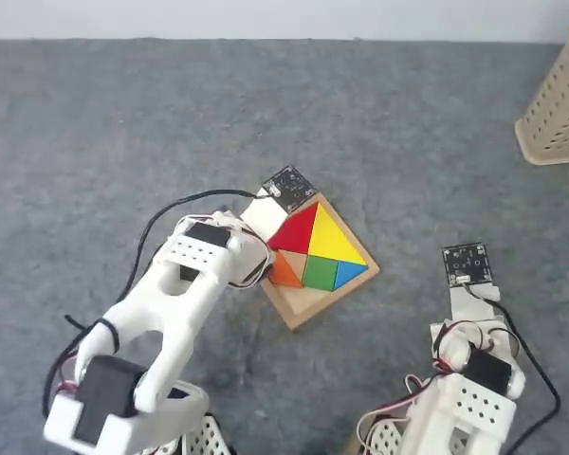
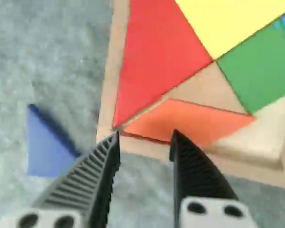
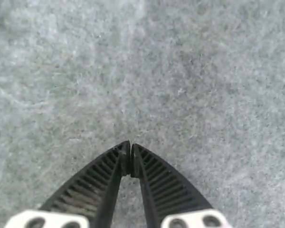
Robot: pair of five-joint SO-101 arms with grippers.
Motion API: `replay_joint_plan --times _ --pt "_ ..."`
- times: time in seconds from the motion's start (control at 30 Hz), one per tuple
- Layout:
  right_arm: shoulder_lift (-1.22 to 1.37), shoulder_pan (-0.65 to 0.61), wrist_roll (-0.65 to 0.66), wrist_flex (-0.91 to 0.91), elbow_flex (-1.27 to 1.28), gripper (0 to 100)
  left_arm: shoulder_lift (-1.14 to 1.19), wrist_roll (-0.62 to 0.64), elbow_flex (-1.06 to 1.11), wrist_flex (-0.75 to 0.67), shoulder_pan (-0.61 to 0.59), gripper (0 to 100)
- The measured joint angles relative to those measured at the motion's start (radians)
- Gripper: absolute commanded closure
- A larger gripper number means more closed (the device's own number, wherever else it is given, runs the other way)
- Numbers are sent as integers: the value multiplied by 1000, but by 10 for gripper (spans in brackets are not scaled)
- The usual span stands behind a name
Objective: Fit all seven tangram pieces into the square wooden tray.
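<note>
Your left gripper (image 2: pixel 145 135) sits with fingers apart at the tray (image 2: pixel 108 85) rim beside the orange piece (image 2: pixel 190 121); your right gripper (image 3: pixel 130 145) is closed, empty.

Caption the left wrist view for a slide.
Open left gripper at the wooden tray rim, by the orange piece; blue piece outside.

The grey felt table (image 1: pixel 123 114) carries the wooden tray (image 1: pixel 283 305), a loose blue piece (image 2: pixel 45 147) and a perforated basket (image 1: pixel 558 104).

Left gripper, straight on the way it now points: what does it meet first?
Probably the orange parallelogram piece, lying by the near rim of the square wooden tray; the open left gripper has its tips at it. Depth is unclear, so the rim might come first.
</note>
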Motion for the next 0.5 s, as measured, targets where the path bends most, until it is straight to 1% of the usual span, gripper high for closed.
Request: replay_joint_plan --times 0.13,0.33,0.4,0.5 --pt "0 0 0 0 0 989 0 5 0 -11 -9 840" --pt "0 0 0 0 0 989 0 0 -5 -12 -80 840" --pt "0 0 0 0 0 989 -2 5 -34 18 -87 840" --pt "0 0 0 0 0 989 -29 5 -54 83 -51 838"
